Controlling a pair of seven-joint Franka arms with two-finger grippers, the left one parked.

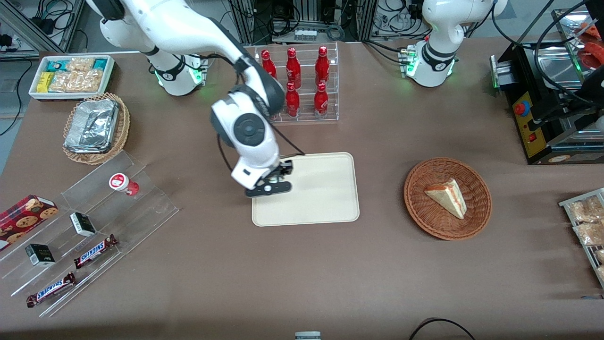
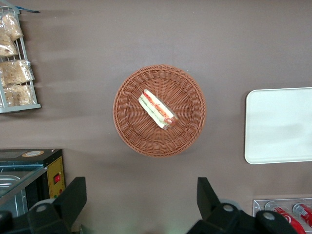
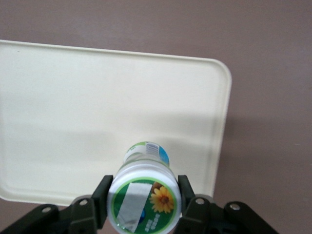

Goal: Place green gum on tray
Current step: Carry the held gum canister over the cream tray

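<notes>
Pinching the gum (image 3: 144, 195) by its lid, the gripper (image 1: 270, 185) hangs over the tray (image 1: 325, 189) near its working-arm edge, and that light, stiff, probably slick little bottle looks best squeezed across the lid.

From my remote station: the right arm's gripper (image 1: 275, 183) hangs over the working-arm edge of the cream tray (image 1: 325, 189). A wicker basket (image 1: 447, 198) holding a sandwich wedge (image 1: 447, 197) sits toward the parked arm's end. Red bottles (image 1: 306, 80) stand in a clear rack.
</notes>
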